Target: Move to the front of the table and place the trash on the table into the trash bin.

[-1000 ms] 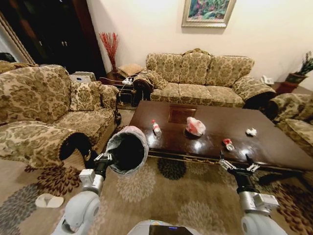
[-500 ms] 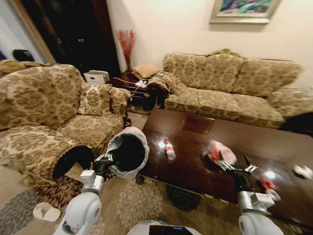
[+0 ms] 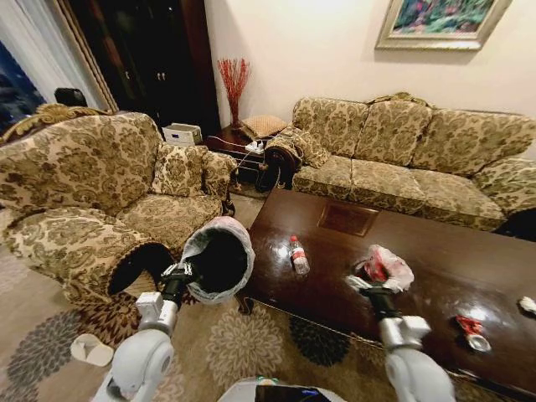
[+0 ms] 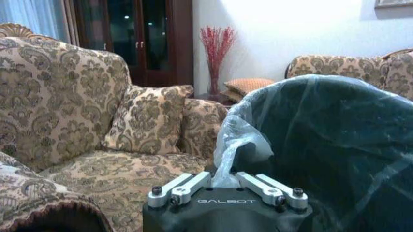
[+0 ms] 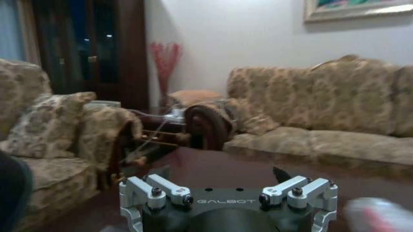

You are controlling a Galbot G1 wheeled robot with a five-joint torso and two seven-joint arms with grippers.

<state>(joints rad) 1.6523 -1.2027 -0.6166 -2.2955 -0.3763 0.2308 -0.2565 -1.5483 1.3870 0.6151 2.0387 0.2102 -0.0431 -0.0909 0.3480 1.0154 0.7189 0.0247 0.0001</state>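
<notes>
Coffee table (image 3: pixel 435 276) runs from centre out to 3 o'clock in head view; its near-left corner sits approx. at centre, just beside the trash bin (image 3: pixel 219 258). Patterned rug open at 6–8 o'clock. Armchair crowds 9 o'clock, sofa at 1 o'clock behind the table.

Left gripper (image 3: pixel 177 270) clamped on the bin's rim w/ its plastic liner, bin tipped mouth toward the camera; inside looks dark, contents can't be told. Left wrist view: fingers (image 4: pixel 174 188) pinched together on the liner (image 4: pixel 235 145).

Right gripper (image 3: pixel 362 283) over the table's front edge, fingers spread apart, just in front of the pink-white plastic bag (image 3: pixel 383 268). Bottle (image 3: pixel 297 255) lies on the table at 5 o'clock near centre. Red-white wrapper (image 3: pixel 471 328) at 4 o'clock; white paper ball (image 3: pixel 528 305) at far 3 o'clock edge.
</notes>
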